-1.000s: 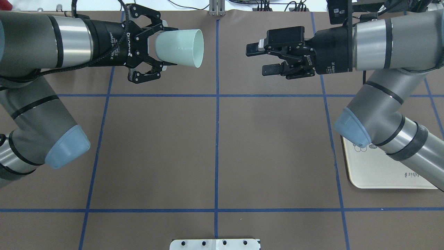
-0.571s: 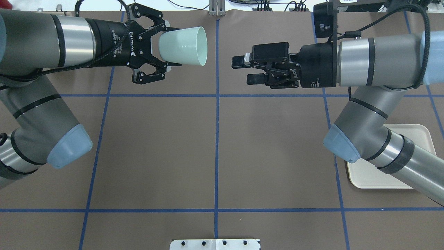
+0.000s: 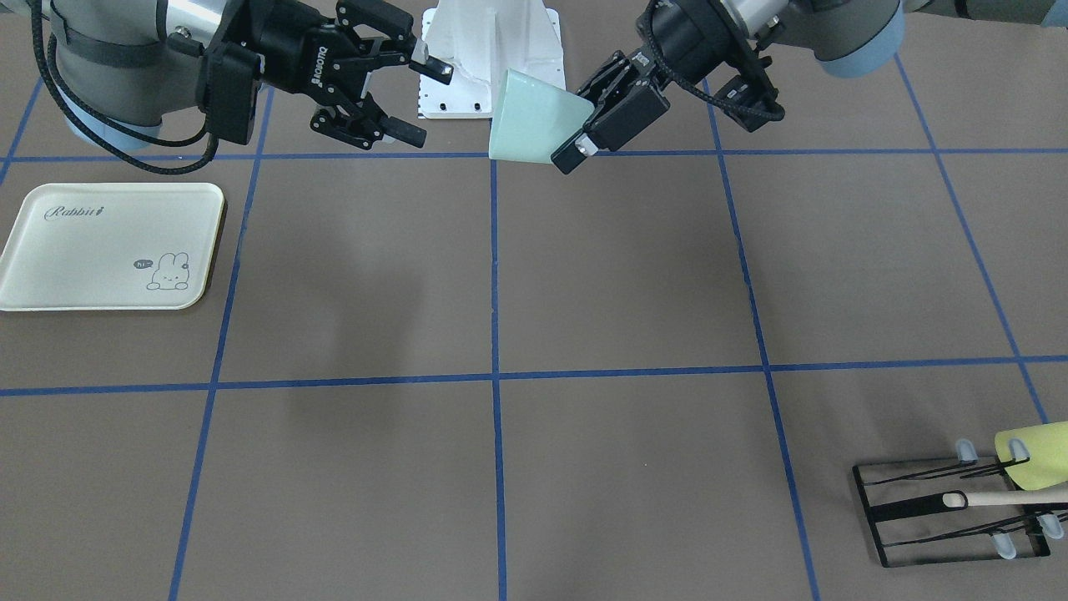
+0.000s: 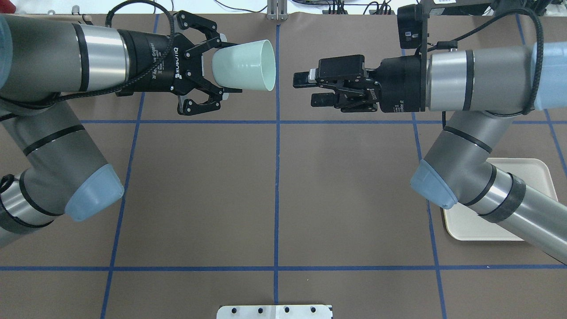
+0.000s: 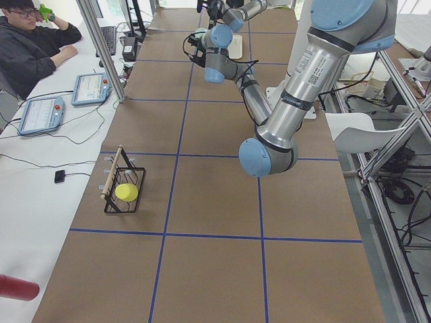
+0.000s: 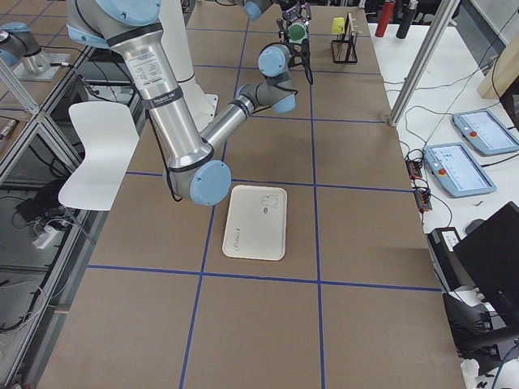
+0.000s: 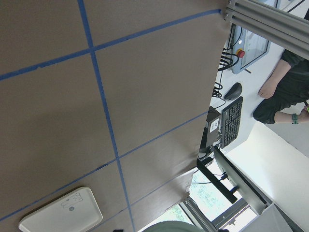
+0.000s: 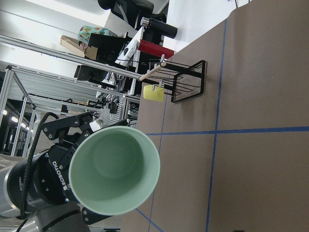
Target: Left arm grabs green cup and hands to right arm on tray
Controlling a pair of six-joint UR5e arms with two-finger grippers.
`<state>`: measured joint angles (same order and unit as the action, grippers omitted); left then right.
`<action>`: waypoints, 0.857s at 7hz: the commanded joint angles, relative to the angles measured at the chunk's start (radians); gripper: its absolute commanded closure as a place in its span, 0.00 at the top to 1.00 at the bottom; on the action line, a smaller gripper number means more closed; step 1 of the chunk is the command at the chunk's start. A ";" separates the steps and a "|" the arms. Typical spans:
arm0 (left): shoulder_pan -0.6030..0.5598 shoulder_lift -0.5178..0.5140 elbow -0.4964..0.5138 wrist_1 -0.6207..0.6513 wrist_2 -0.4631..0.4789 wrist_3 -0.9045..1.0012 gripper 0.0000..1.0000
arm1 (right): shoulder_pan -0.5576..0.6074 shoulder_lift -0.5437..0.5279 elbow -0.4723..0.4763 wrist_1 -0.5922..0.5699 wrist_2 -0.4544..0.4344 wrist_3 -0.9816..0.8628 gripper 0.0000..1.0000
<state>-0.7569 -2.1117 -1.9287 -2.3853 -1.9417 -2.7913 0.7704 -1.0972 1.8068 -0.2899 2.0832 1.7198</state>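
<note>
My left gripper (image 4: pixel 227 67) is shut on the base of the pale green cup (image 4: pixel 246 65) and holds it sideways in the air, mouth toward the right arm. The cup's open mouth fills part of the right wrist view (image 8: pixel 116 169). My right gripper (image 4: pixel 309 90) is open and empty, level with the cup, a short gap from its rim. In the front view the cup (image 3: pixel 534 117) hangs between the left gripper (image 3: pixel 557 127) and the right gripper (image 3: pixel 424 102). The cream tray (image 3: pixel 100 242) lies flat and empty under the right arm, partly covered in the overhead view (image 4: pixel 469 226).
A black wire rack (image 3: pixel 951 509) with a yellow-green cup (image 3: pixel 1039 455) and a wooden stick stands at the far left end of the table. The white robot base plate (image 4: pixel 274 311) is at the near edge. An operator (image 5: pixel 30 47) sits beside the table.
The left arm has carried the cup rightward toward the centre line. The right gripper has moved left toward the cup and stays open. The gap between them has shrunk.
</note>
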 commanded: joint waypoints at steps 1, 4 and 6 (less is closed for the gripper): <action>0.040 -0.019 -0.004 -0.005 -0.002 -0.008 0.40 | -0.003 0.000 -0.001 -0.002 -0.006 0.001 0.84; 0.041 -0.034 -0.001 0.003 0.000 -0.042 0.40 | -0.014 -0.001 -0.001 0.000 -0.006 0.000 0.77; 0.041 -0.042 -0.001 0.005 0.000 -0.050 0.40 | -0.019 -0.003 -0.001 0.002 -0.005 0.000 0.76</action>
<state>-0.7163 -2.1497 -1.9294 -2.3819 -1.9421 -2.8369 0.7536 -1.0986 1.8055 -0.2895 2.0773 1.7196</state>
